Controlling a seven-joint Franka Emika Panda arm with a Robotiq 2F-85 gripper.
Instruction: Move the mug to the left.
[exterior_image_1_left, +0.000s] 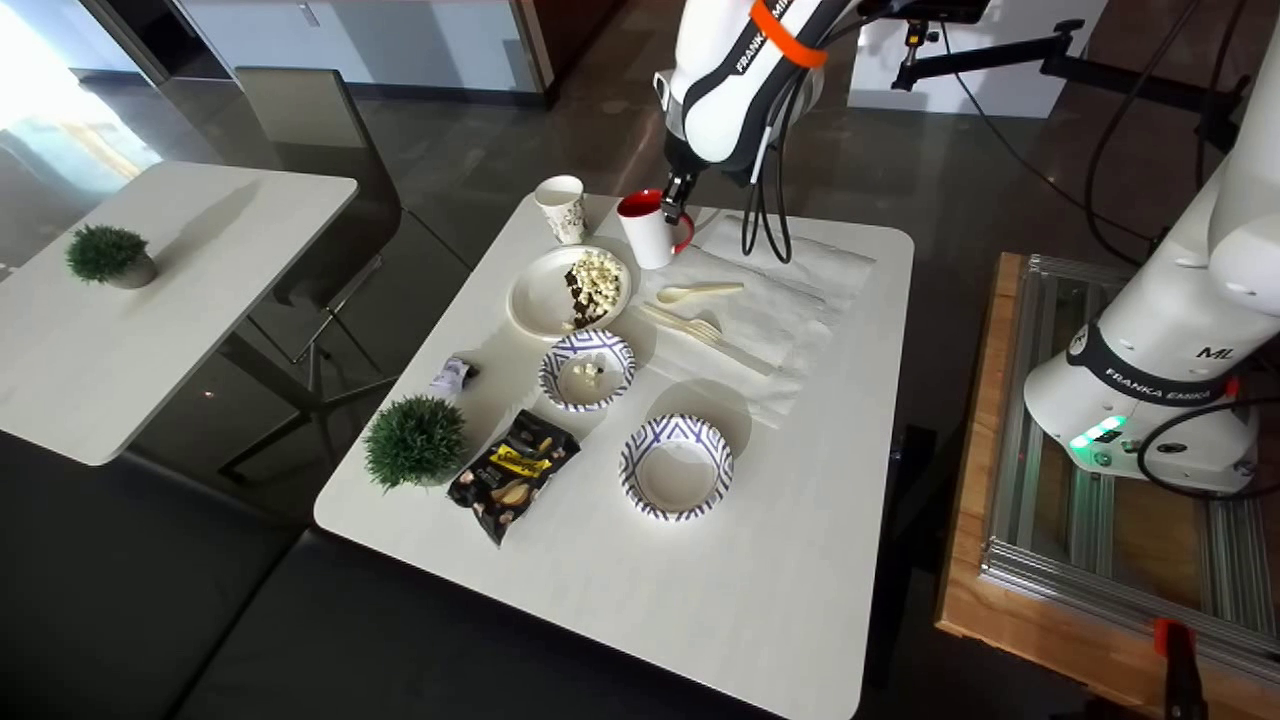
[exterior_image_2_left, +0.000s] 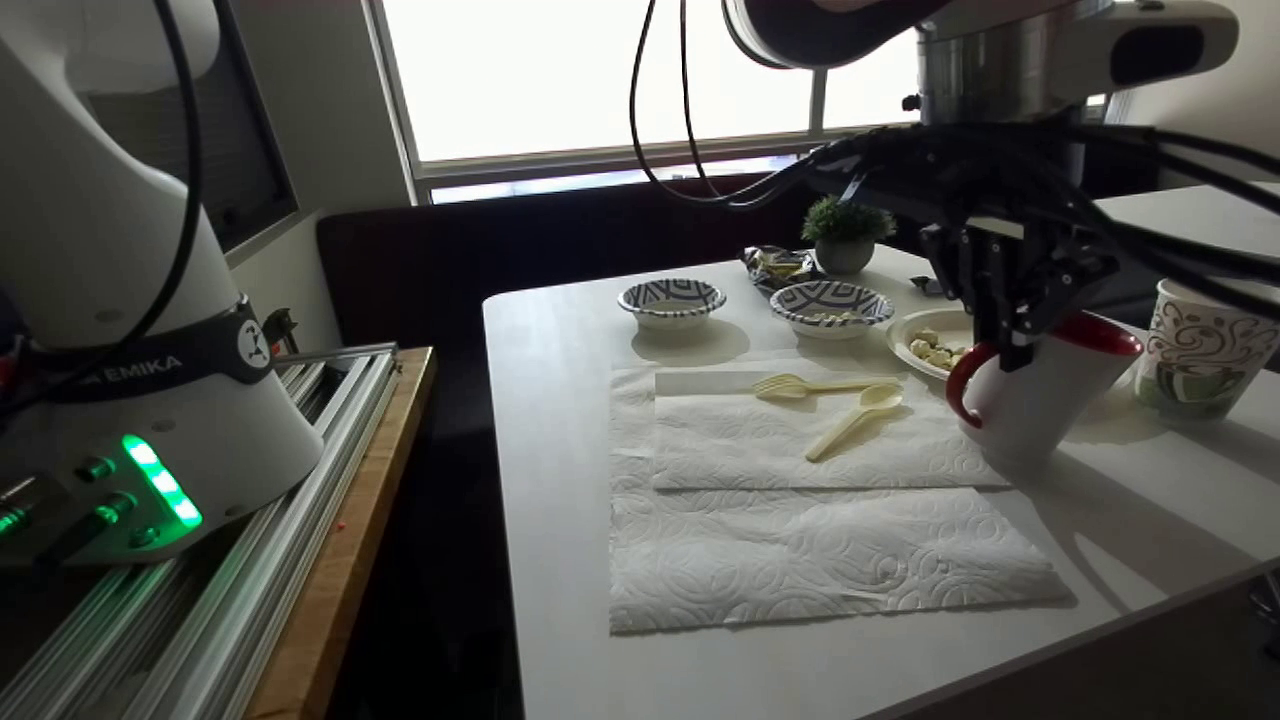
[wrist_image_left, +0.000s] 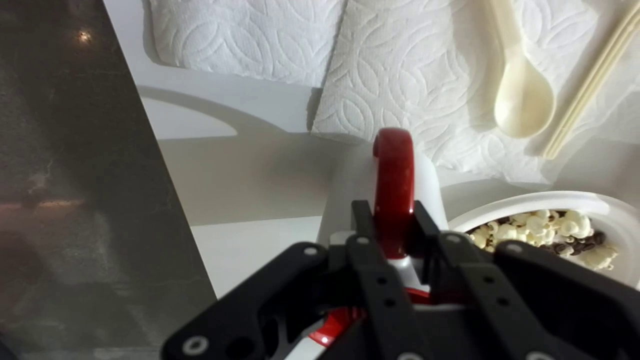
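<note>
Evidently the gripper (wrist_image_left: 392, 216) clasps the mug (exterior_image_1_left: 648, 240) by its handle (wrist_image_left: 394, 175) near the desk (exterior_image_1_left: 780, 570) corner with the paper cup (exterior_image_1_left: 564, 214); held off-centre, the mug could swivel and topple that cup.

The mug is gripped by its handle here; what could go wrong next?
With the gripper clamped only on the red handle, the mug may swivel or slip when moved. The patterned cup stands close by and could be knocked over by a sideways move. The plate holding popcorn is near too, so the mug might clip its rim.
</note>
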